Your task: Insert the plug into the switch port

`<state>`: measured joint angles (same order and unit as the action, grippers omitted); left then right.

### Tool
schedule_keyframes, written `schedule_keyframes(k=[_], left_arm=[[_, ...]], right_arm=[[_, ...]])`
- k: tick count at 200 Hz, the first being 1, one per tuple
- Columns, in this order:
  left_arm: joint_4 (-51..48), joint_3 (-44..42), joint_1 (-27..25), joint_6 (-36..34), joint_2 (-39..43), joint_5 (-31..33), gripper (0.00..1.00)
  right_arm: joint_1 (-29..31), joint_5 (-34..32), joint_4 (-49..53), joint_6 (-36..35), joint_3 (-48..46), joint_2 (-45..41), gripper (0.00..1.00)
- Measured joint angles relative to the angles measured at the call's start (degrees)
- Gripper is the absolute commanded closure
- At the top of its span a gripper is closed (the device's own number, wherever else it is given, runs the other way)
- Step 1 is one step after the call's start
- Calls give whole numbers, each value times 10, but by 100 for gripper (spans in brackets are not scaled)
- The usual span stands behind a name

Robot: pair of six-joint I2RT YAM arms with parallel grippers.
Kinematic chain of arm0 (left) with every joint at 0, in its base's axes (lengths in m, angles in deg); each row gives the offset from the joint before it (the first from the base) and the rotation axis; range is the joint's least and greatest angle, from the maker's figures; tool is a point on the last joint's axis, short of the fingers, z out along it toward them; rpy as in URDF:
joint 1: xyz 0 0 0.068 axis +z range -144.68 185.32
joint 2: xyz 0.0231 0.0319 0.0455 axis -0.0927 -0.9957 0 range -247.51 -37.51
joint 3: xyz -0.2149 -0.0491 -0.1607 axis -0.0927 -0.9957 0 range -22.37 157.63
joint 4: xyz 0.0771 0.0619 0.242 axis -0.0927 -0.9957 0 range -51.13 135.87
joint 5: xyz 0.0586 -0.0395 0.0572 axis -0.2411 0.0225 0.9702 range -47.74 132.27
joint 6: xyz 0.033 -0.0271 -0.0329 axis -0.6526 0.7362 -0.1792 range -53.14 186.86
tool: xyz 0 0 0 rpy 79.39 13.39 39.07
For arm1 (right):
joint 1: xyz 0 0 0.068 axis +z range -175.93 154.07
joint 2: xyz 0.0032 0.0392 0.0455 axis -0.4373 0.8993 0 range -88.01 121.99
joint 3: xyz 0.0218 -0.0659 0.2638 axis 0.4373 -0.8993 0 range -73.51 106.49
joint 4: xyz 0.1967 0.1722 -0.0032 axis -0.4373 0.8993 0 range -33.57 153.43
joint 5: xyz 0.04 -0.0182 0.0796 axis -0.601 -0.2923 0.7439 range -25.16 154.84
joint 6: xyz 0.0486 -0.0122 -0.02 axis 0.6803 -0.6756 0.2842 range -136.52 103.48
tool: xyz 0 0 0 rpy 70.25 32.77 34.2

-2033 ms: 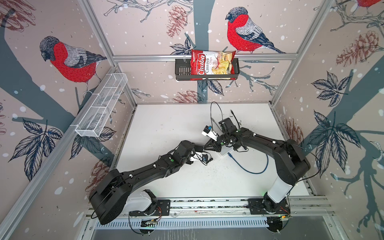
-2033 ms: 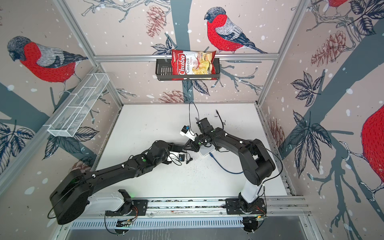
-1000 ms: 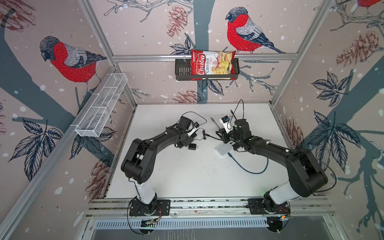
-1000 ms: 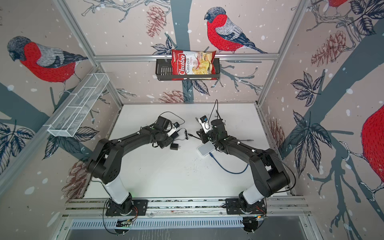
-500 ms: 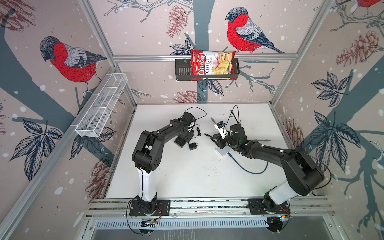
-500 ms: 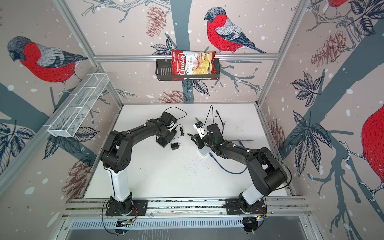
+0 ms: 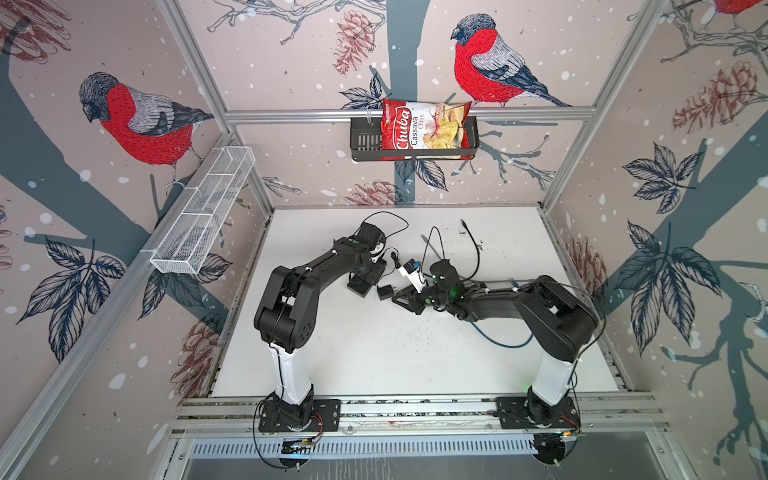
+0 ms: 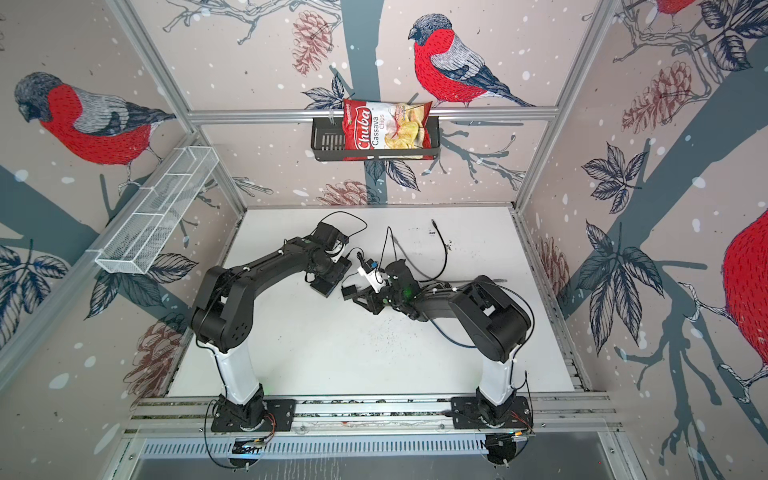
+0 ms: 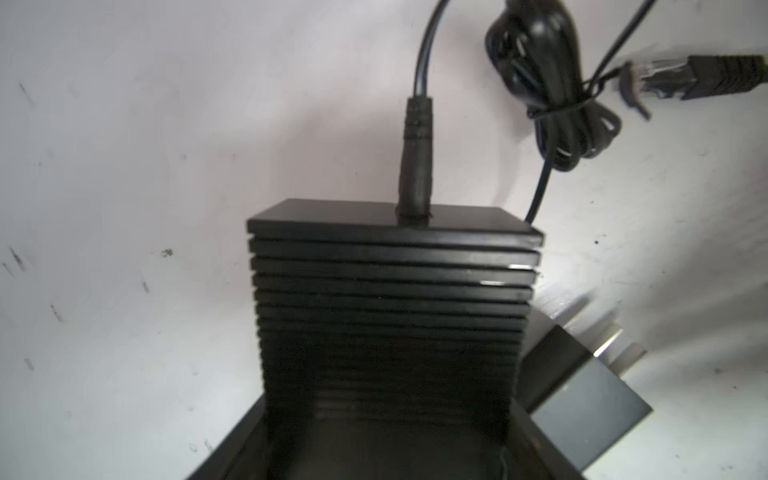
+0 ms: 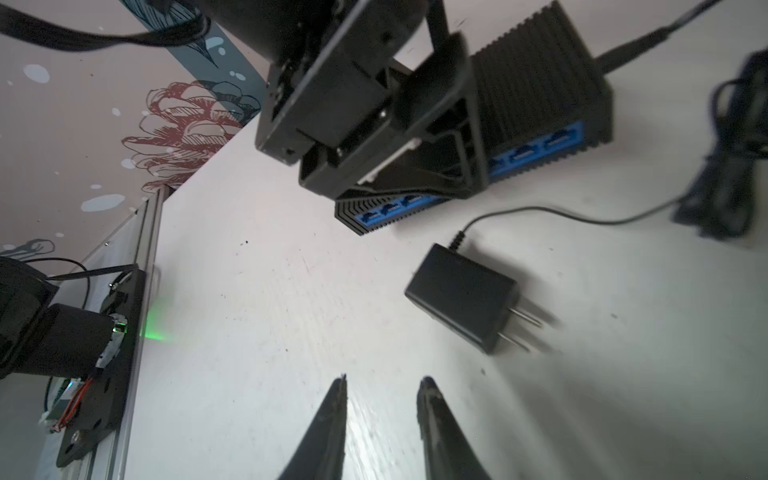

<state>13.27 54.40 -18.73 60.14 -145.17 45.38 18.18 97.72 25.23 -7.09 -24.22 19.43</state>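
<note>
The switch (image 10: 536, 83) is a black ribbed box with blue ports along one side; it lies on the white table, also seen in both top views (image 7: 360, 286) (image 8: 323, 289). My left gripper (image 9: 388, 415) (image 7: 365, 276) is shut across the switch's ribbed body (image 9: 390, 291). The plug (image 9: 685, 79), clear-tipped with a black boot, lies loose on the table beyond the switch's far end. My right gripper (image 10: 382, 380) (image 7: 398, 298) (image 8: 359, 300) is open and empty, low over the table, facing the port side.
A black power adapter (image 10: 461, 291) (image 7: 384, 292) with bare prongs lies between my right gripper and the switch. Its tied cord bundle (image 9: 552, 95) runs into the switch's far end. A blue cable (image 7: 498, 338) trails under the right arm. A chips bag (image 7: 424, 129) sits in the wall basket.
The right arm has swung left and down toward the adapter and now covers the white box by the blue cable. The left arm has folded back, its gripper still on the switch.
</note>
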Motion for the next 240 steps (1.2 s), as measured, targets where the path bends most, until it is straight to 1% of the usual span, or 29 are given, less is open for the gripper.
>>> schedule_keyframes(k=[52, 94, 128, 161, 192, 240], left_arm=[[-2, -24, 7, 9, 24, -4, 57], [-2, -31, 11, 13, 41, -5, 57], [-2, -37, 11, 19, 49, -8, 57], [-1, -48, 11, 22, 59, -16, 57], [1, -63, 11, 23, 69, -21, 57], [12, -90, 11, 33, 75, -73, 58]], right_arm=[[9, 31, -13, 25, 61, 75, 69], [12, 42, 16, 25, 111, 118, 69], [7, 30, 41, 29, 135, 137, 69], [-15, -1, 59, 42, 168, 156, 68], [-27, -16, 77, 44, 220, 179, 68], [-40, -25, 103, 44, 273, 213, 68]])
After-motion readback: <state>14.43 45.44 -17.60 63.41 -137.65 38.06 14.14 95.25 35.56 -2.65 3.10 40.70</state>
